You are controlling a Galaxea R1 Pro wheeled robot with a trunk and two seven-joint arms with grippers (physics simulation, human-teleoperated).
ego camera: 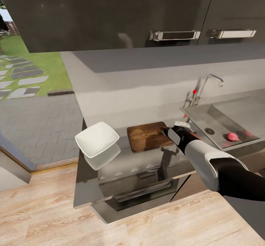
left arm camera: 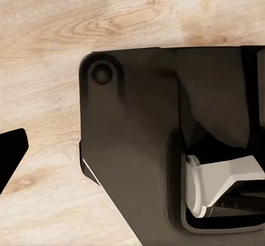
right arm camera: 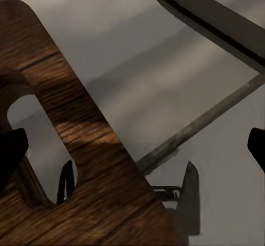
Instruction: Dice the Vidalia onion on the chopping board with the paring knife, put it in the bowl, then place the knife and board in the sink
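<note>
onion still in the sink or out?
In. The Vidalia onion lies on the floor of the sink, right of the drain; the right gripper is over at the chopping board.

Dark brown grained chopping board (ego camera: 149,136) — white bowl (ego camera: 96,139), pinkish-red onion (ego camera: 232,136).

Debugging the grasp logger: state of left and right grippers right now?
Left gripper: open, holding nothing, above the wooden floor.
Right gripper: open, holding nothing, at the chopping board's slotted end.
</note>
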